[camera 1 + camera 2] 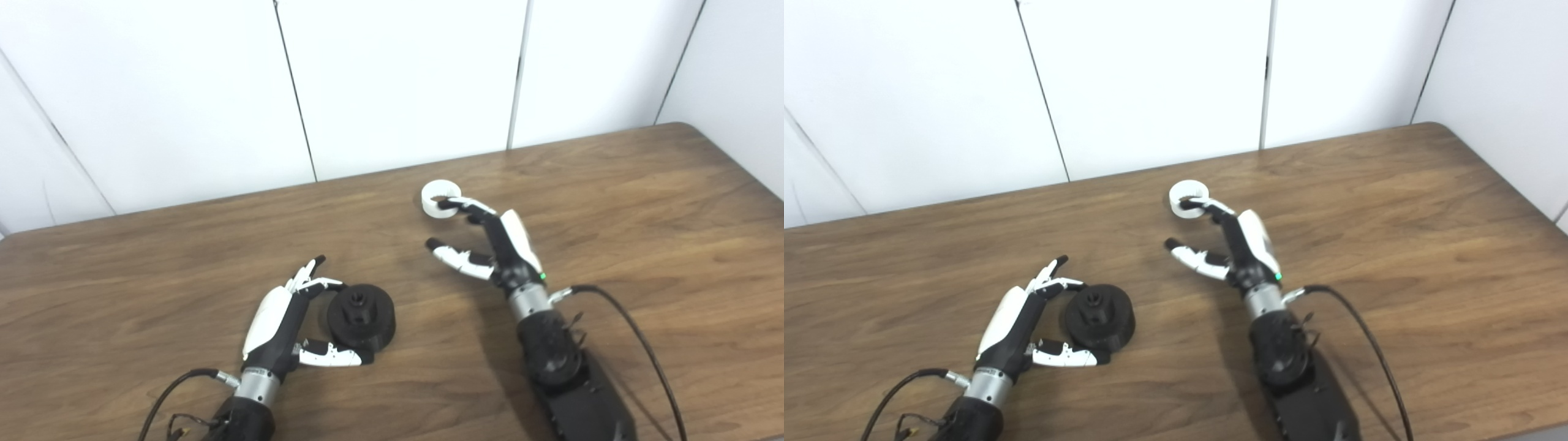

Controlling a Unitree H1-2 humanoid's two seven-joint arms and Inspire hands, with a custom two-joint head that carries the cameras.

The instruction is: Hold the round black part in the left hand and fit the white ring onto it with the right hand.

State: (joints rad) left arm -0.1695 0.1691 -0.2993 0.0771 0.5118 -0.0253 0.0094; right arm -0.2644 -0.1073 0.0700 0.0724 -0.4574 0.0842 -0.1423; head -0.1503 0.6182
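A wooden table (pixel 643 202) holds a round black part (pixel 361 317) near the front left, cupped loosely by the open left hand (pixel 278 324), thumb touching its base. Farther back, the white ring (pixel 441 198) lies flat; the open right hand's (pixel 499 242) fingertips (pixel 447 204) hover above it

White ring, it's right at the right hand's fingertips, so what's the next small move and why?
Probably open the right hand wider and move it farther back, over the white ring, before closing. The ring lies on the table with the fingers reaching over its near rim, while the thumb is spread well apart, so nothing grips it yet. The left hand already cups the round black part, which also sits on the table.
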